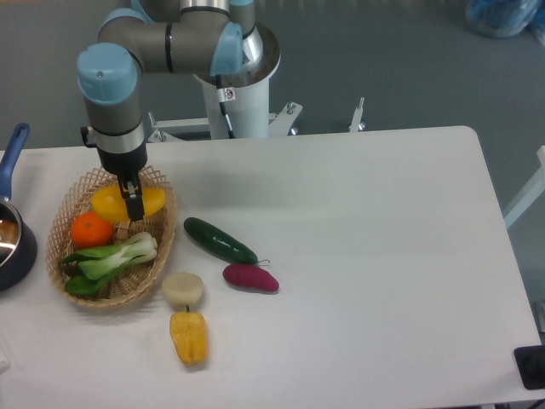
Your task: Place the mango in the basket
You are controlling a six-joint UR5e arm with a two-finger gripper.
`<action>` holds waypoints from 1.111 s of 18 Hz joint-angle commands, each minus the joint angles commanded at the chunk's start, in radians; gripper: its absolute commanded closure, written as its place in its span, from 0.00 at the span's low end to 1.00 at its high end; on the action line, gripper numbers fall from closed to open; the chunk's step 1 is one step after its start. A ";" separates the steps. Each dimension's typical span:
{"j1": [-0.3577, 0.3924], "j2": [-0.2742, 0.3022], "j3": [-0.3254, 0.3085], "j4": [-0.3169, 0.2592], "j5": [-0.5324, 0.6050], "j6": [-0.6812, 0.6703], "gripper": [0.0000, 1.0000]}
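Note:
The mango [109, 203], a smooth yellow oval fruit, is held in my gripper at the tan wicker basket [162, 247] at the table's left. My gripper [132, 204] points straight down over the middle of the mango. One dark finger [134, 207] crosses the front of the fruit and the other is hidden behind it. The fingers straddle the mango, but the gap between them does not show. I cannot tell whether the mango rests on the basket floor or hangs just above it.
The basket also holds an orange [91, 230] and a bok choy [111, 258]. A green cucumber [220, 240], a purple sweet potato [250, 278], a pale round piece [182, 289] and a yellow-orange pepper [189, 337] lie to its right. A blue-handled pot [10, 239] stands at the left edge.

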 joint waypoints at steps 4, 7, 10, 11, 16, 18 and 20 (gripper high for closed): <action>0.000 -0.011 0.035 0.000 0.002 -0.034 0.00; 0.005 -0.034 0.081 0.017 0.005 -0.055 0.00; 0.041 -0.058 0.164 0.023 0.006 -0.100 0.00; 0.067 -0.060 0.187 0.025 0.003 -0.113 0.00; 0.165 -0.061 0.242 0.025 0.002 -0.127 0.00; 0.205 -0.061 0.242 0.023 0.005 -0.124 0.00; 0.257 -0.083 0.242 0.025 0.006 -0.118 0.00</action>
